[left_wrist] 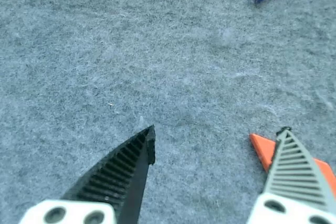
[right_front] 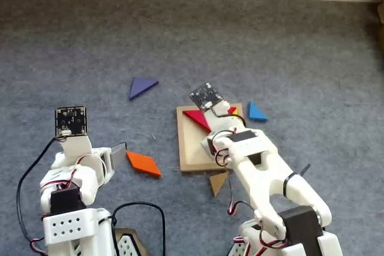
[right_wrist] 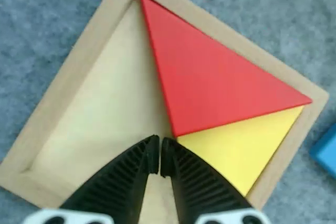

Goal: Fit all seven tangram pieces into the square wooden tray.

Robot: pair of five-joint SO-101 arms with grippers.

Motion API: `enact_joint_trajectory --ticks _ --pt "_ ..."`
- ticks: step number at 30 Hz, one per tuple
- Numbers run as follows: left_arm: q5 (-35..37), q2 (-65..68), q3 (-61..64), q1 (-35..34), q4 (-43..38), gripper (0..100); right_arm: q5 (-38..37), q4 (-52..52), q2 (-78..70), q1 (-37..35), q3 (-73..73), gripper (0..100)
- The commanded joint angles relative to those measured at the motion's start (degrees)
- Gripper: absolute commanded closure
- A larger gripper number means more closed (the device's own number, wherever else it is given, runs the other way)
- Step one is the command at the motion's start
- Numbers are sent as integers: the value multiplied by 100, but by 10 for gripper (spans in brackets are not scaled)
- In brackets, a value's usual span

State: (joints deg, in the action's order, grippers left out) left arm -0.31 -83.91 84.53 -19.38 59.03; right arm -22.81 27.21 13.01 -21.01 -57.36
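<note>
The square wooden tray [right_front: 187,159] lies mid-table and holds a red triangle [right_wrist: 210,82] and a yellow triangle [right_wrist: 236,153], edge to edge. My right gripper [right_wrist: 159,153] hovers shut and empty over the tray's bare floor, beside the corner where the red and yellow triangles meet. My left gripper [left_wrist: 218,132] stands open over the carpet, one finger [left_wrist: 289,156] above the corner of the orange parallelogram [left_wrist: 261,148]. Loose on the carpet lie the orange parallelogram [right_front: 143,163], a purple triangle [right_front: 142,87], a blue triangle [right_front: 257,112] and a tan triangle [right_front: 218,182].
Grey carpet covers the whole table. A brownish piece [right_front: 131,239] shows partly at the front edge by the left arm's base. Cables trail from both arm bases. Open carpet lies between the purple triangle and the tray.
</note>
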Motion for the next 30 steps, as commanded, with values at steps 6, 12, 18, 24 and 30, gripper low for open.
enact_joint_trajectory --ticks 6,12,18,24,30 --pt "-35 -48 -40 -31 -88 653 62 716 1552 268 163 955" --pt "-35 -48 -40 -31 -88 653 62 901 2246 268 163 955" --pt "-35 -48 -40 -31 -88 653 62 189 1578 295 171 955" --pt "-35 -48 -40 -31 -79 653 70 -119 875 945 382 952" --pt "-35 -48 -40 -31 -79 653 809 796 338 1613 1411 829"
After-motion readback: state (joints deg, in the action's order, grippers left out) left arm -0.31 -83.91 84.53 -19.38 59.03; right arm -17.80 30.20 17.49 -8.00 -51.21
